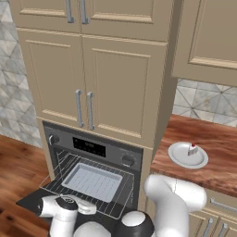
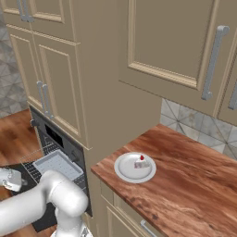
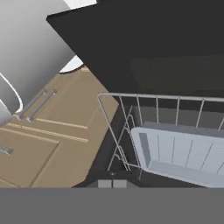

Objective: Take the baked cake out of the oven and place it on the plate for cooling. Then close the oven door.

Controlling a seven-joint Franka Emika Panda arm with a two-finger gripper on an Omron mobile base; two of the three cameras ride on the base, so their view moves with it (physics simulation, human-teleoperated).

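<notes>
The baked cake point(image 2: 141, 163) already sits on the plate point(image 2: 126, 172) on the wooden counter point(image 2: 194, 185), right of the oven point(image 1: 95, 149), so what remains is shutting the oven door point(image 1: 34, 203) (it hangs open, rack point(image 1: 118, 206) and tray point(image 1: 92, 180) drawn out). The gripper point(image 1: 88, 208) sits low over the door, fingers pinched together on nothing. Next, I'd judge, it must get under the door's edge and lift.

A kitchen: beige cabinets point(image 1: 92, 83), built-in oven point(image 1: 95, 150) (2 knobs), wooden counter point(image 2: 185, 185), tiled backsplash point(image 2: 194, 122).
</notes>
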